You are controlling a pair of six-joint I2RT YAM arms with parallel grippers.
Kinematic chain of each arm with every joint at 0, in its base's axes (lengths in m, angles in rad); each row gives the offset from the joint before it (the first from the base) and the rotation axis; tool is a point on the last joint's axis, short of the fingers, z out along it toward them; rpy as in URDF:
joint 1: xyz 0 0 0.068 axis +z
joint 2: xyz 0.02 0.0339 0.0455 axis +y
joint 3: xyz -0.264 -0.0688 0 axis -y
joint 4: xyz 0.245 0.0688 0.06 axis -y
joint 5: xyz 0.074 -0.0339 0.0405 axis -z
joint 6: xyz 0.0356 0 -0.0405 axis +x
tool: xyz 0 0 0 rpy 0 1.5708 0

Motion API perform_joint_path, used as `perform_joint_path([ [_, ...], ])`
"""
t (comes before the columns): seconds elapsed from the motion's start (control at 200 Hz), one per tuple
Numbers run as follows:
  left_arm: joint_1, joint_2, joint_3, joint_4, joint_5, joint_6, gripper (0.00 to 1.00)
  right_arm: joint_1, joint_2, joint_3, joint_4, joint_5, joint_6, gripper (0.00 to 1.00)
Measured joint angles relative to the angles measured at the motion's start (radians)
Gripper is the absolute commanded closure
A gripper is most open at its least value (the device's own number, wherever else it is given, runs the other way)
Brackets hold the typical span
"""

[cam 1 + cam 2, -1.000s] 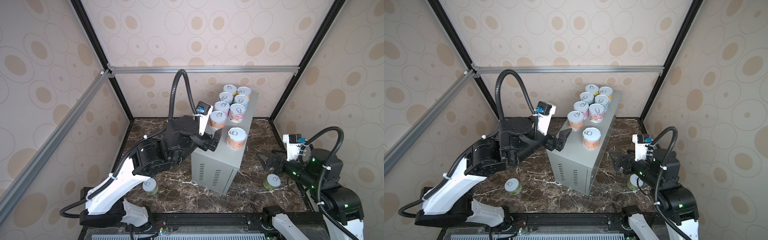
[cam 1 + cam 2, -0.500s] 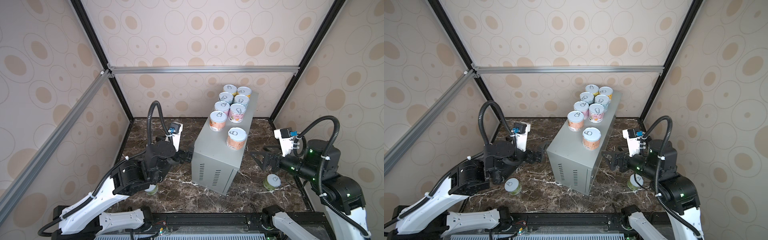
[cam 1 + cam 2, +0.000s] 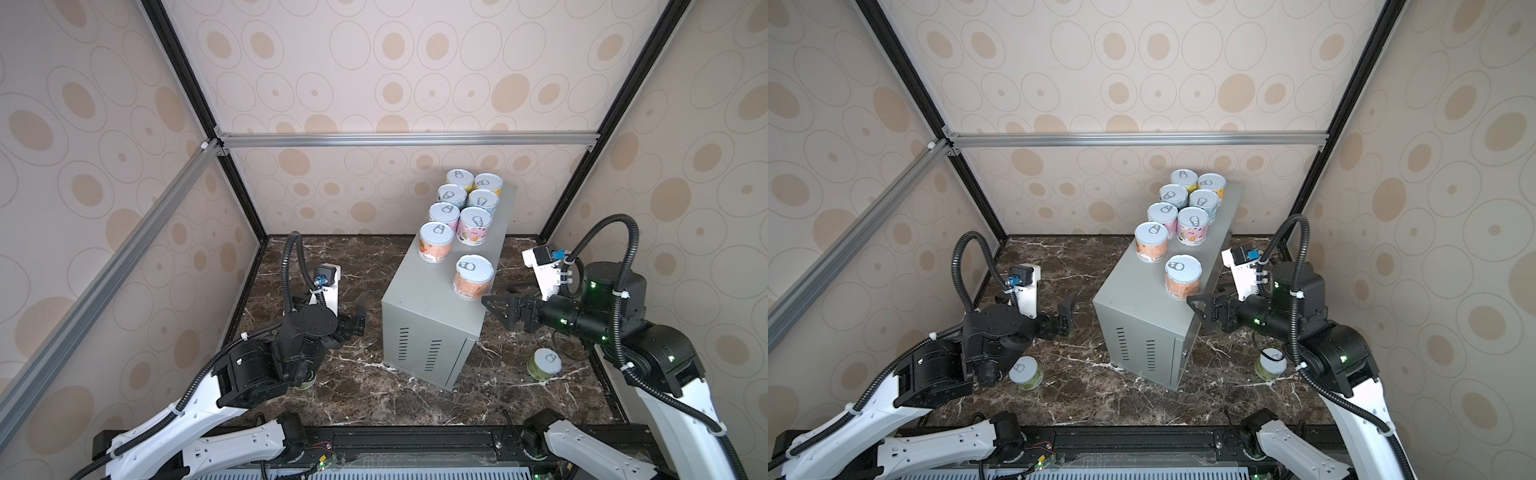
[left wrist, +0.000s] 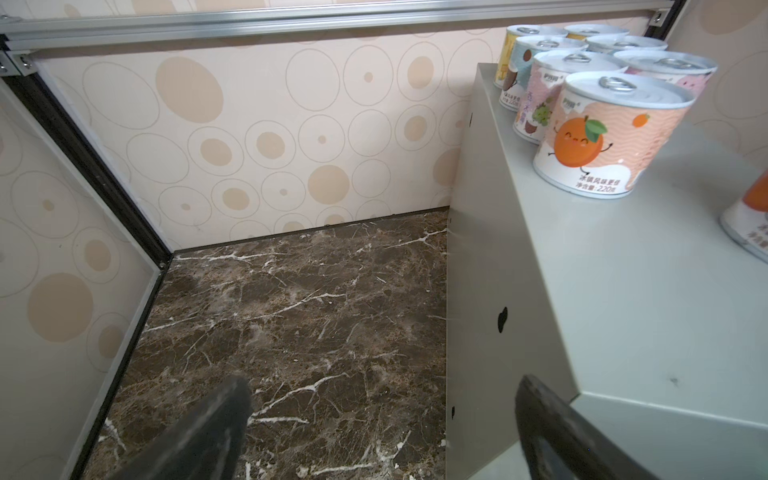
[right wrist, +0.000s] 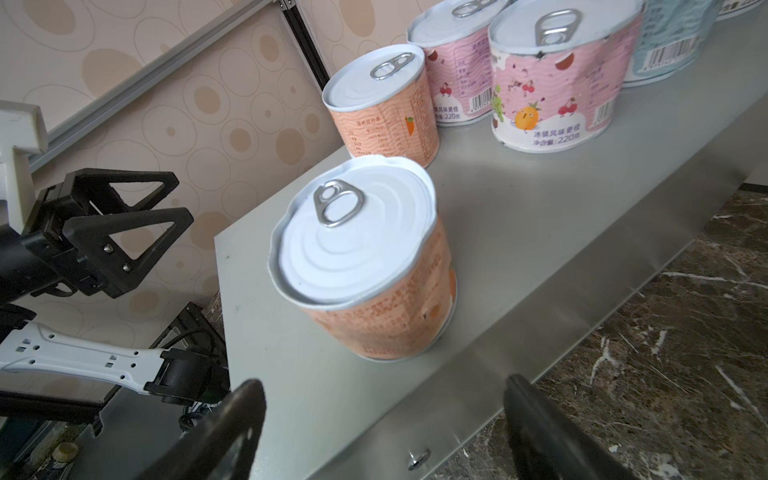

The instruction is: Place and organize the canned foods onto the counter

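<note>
At 9 o'clock of the counter (image 3: 419, 299) in both top views: left gripper (image 3: 362, 309), jaws spread wide with nothing between, held above the marble floor (image 3: 374, 266), aimed past the counter's near corner toward 12 o'clock, beside the grey side wall but apart from it. Behind it, left arm (image 3: 249, 374) folded at the elbow, white forearm running back to 7 o'clock. At 3 o'clock: right gripper (image 3: 496, 309), jaws likewise apart and empty, about level with the counter's top edge, tips just beside that edge and pointed at the salmon can (image 3: 473, 276), apart from it. Right arm (image 3: 594, 316) bent, elbow down at 4 o'clock. On the counter, eight upright: seven cans (image 3: 476, 222) packed in two rows from the middle out to 12 o'clock, the salmon can alone near the 3 o'clock edge. Bare top from there to the vented end at 6 o'clock. On the floor, a green can (image 3: 544, 363) at 4 o'clock beneath the right arm, and a second green can (image 3: 1025, 372) at 8 o'clock, close under the left arm. Open floor at 10 o'clock and across 6 o'clock before the vents.
</note>
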Motion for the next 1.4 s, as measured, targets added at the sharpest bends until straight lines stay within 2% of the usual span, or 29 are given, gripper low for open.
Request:
perform_joint_path([
  [0.22,0.041,-0.008,-0.051,0.005,0.018,-0.02,0.01,0.04,0.07,0.011,0.033,0.079,0.008,0.1],
  [0.535,0.22,-0.007,-0.183,0.067,0.2,-0.022,0.01,0.041,0.123,0.024,0.075,0.154,0.034,0.2],
  [0.935,0.337,-0.004,-0.275,0.158,0.318,-0.02,0.01,0.041,0.193,0.048,0.111,0.21,0.049,0.27],
  [1.1,0.375,-0.001,-0.314,0.183,0.365,-0.02,0.01,0.042,0.221,0.053,0.124,0.213,0.055,0.35],
  [1.395,0.417,-0.001,-0.332,0.214,0.416,-0.02,0.01,0.042,0.248,0.064,0.139,0.238,0.057,0.37],
])
